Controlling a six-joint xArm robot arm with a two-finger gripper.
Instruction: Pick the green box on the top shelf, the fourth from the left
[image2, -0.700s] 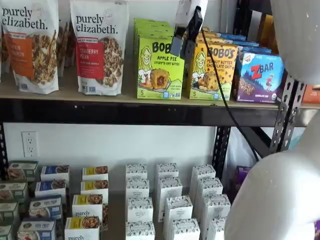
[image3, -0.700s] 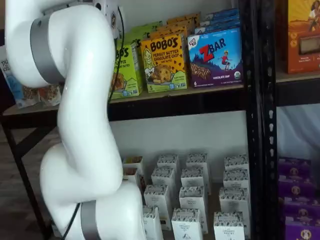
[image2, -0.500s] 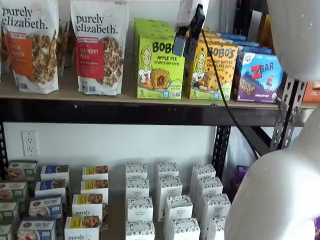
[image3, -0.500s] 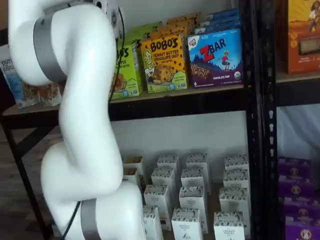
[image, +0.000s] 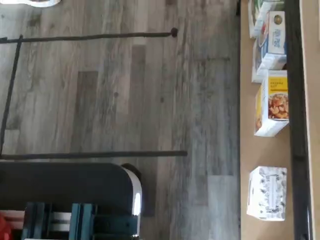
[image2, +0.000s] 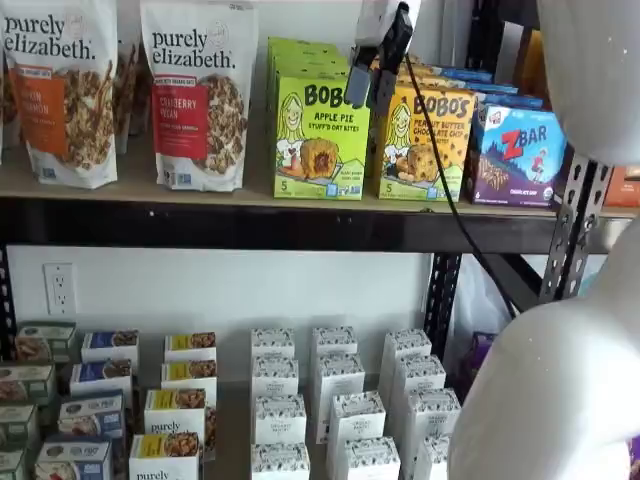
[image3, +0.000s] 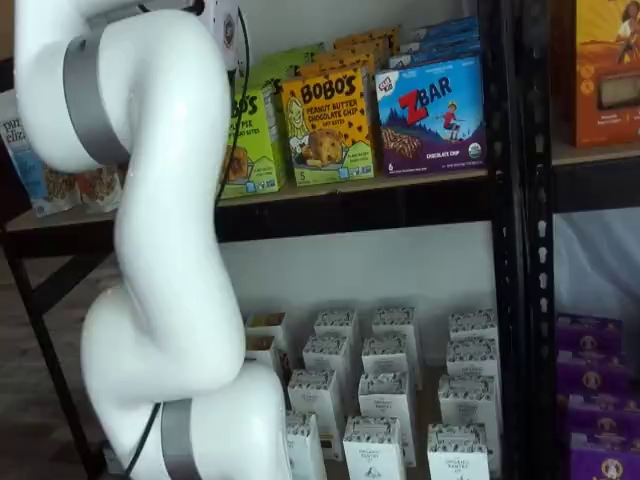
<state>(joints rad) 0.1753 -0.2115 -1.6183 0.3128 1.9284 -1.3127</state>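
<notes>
Grey plank floor and lower-shelf cartons are being shown in the wrist view. In a shelf view, the black-fingered tool is being held wide before the lime-green cardboard box on the tan top shelf; the neighbouring yellow-orange box risks being clipped. In a shelf view, the green box is being half hidden by the white arm.

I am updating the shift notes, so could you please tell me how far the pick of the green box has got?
Done: the gripper is up at the long tan top shelf, in front of the lime-green cardboard Bobo's apple pie box. In hand: the approach; its jaws are not on the box. Left: closing on the box, which stands upright in its row, and drawing it out.
</notes>
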